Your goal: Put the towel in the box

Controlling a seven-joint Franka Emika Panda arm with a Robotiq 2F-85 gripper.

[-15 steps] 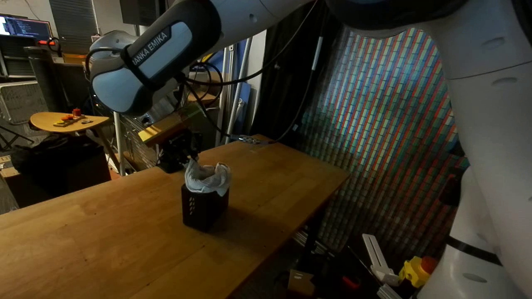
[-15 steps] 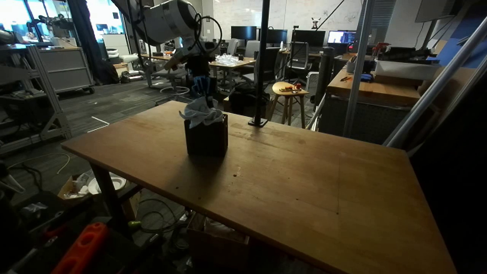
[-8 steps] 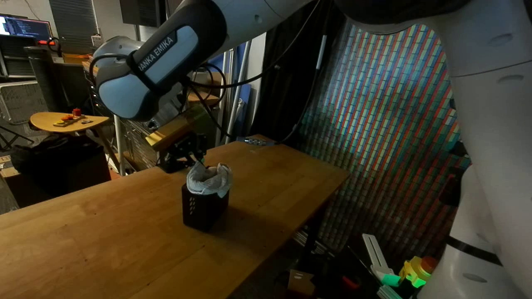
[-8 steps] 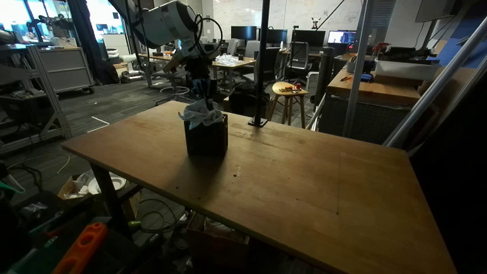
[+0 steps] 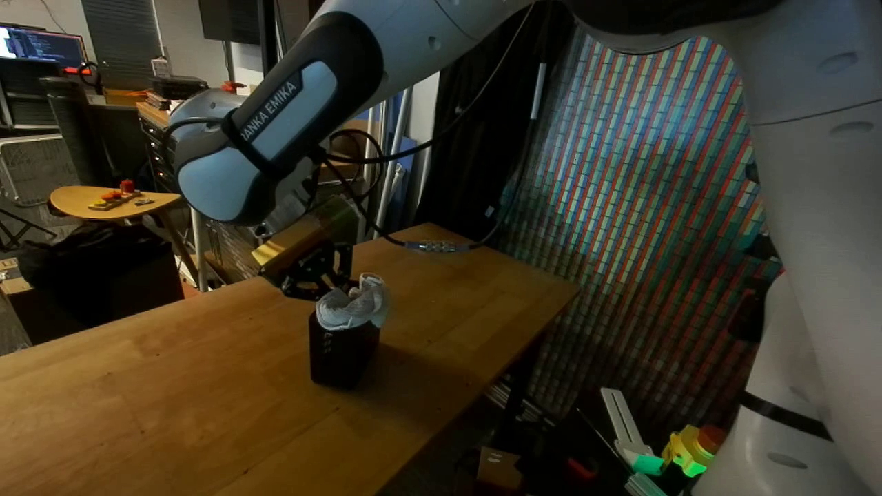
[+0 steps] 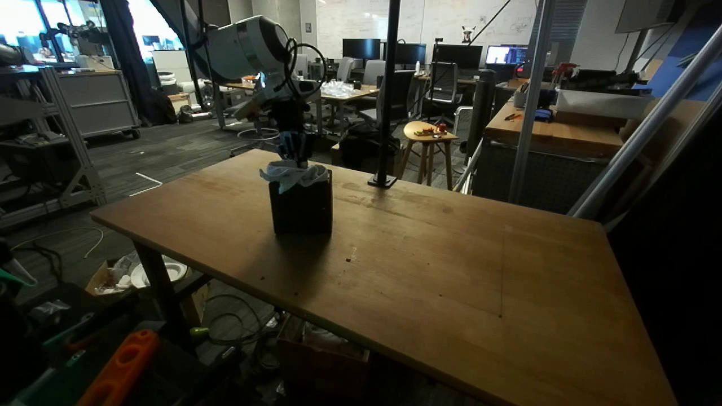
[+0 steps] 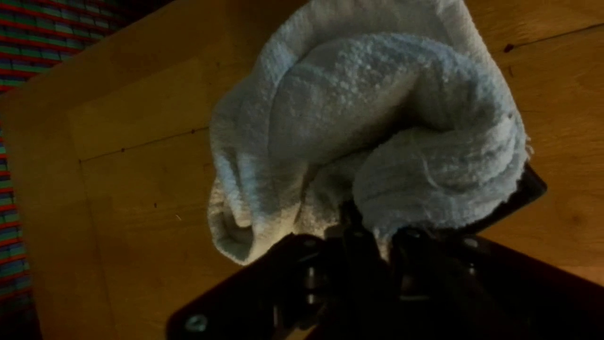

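In an exterior view, a rounded tan wooden stool (image 6: 411,129) is standing beyond the long far edge of the rectangular brown wooden bench (image 6: 451,270); past the short left edge, dark grey flooring (image 6: 180,144) is stretching toward bright bluish windows (image 6: 140,18).

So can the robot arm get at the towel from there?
Yes, it looks so: the gripper is down at the towel and seems to pinch a bit of it. Much of the towel sticks up above the black box, so the box seems no obstacle.
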